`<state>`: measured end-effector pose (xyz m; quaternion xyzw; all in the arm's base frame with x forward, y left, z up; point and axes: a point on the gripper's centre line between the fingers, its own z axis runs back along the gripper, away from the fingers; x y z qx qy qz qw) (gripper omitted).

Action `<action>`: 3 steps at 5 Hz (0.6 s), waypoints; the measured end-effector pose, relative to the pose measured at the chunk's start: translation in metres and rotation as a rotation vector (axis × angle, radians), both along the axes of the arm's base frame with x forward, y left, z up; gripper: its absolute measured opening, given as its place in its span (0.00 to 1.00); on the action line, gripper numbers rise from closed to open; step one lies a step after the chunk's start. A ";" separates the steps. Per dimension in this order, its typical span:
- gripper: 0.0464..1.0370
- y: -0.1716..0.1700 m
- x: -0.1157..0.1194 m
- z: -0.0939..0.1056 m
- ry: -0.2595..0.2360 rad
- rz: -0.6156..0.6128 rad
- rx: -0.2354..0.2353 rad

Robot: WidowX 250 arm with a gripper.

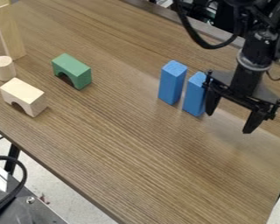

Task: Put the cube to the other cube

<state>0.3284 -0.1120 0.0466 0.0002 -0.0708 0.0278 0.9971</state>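
The black gripper (229, 123) hangs over the right part of the table, its two fingers spread apart with nothing between them. Just left of it stand two upright blue blocks, side by side with a narrow gap between them. The left blue block (172, 83) stands slightly farther back. The right blue block (194, 94) is close beside the gripper's left finger, which overlaps its right edge; whether they touch, I cannot tell.
On the wooden table (124, 144), a green arch block (73, 69) lies at the upper left. To its left are a natural wood arch block (24, 95), a small wooden cylinder (4, 68) and a tall wooden block (9, 33). The table's front edge runs diagonally along the lower left.
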 end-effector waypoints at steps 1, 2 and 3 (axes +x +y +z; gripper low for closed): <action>0.96 -0.001 -0.003 0.025 -0.053 0.000 -0.024; 0.96 -0.002 -0.011 0.049 -0.099 -0.006 -0.042; 0.96 -0.001 -0.018 0.084 -0.168 -0.001 -0.070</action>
